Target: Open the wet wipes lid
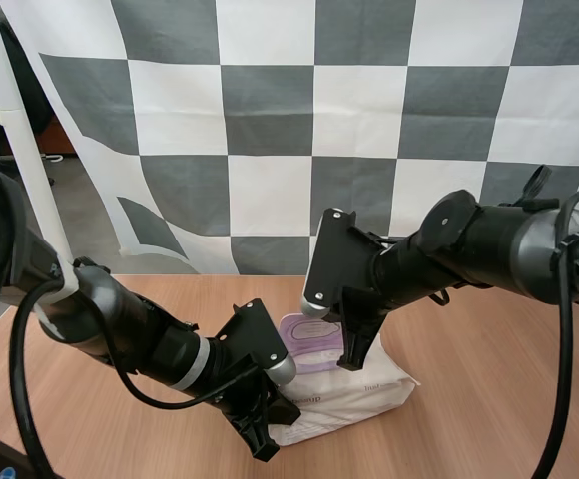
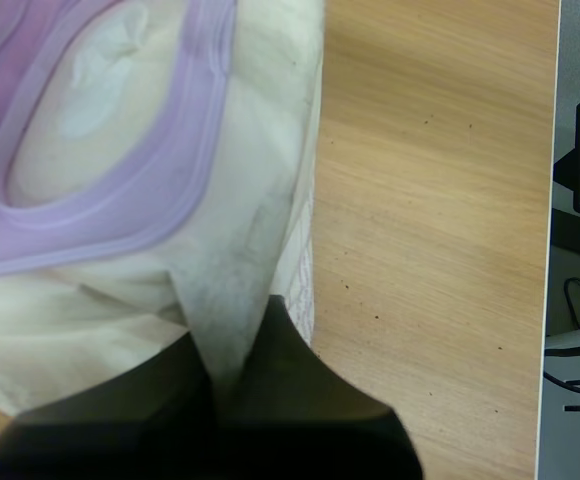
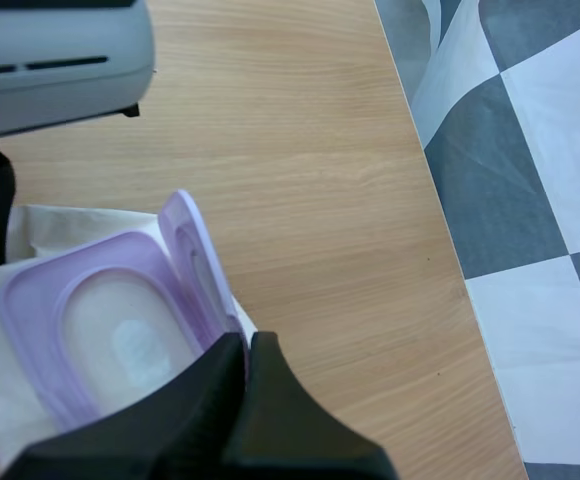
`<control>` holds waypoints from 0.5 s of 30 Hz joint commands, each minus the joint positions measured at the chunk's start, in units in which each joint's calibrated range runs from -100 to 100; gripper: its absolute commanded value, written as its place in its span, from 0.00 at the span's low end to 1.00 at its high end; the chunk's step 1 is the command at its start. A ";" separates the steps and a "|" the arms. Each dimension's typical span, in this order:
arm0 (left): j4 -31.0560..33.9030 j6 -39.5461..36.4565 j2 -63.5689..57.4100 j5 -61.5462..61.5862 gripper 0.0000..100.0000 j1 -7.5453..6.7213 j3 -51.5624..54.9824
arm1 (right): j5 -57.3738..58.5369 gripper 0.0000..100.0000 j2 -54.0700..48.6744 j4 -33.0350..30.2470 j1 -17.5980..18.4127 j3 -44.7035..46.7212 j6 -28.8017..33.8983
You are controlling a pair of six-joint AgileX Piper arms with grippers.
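Wet wipes pack, lid raised, held by the left gripper at lower centre of the high view.

Item: white wet wipes pack lying flat on the wooden table, lower centre of the high view, between the two arms. Its purple lid stands lifted off the purple frame, hinged up at the frame's edge, and the pale opening shows inside the frame. Left gripper: at the pack's near left end; in the left wrist view its fingers are clenched on a white fold of the wrapper, just beside the frame. Right gripper: above the pack's top; in the right wrist view its tips are closed near the free edge of the upturned lid.
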 commanded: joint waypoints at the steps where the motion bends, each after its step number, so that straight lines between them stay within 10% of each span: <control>1: 0.04 0.83 0.03 0.02 0.00 0.04 -0.02 | -2.65 0.00 2.69 -0.19 0.01 0.07 -0.58; 15: 0.07 0.83 0.03 -0.90 0.00 0.04 -0.02 | -14.23 0.00 16.91 6.44 0.01 0.07 -3.68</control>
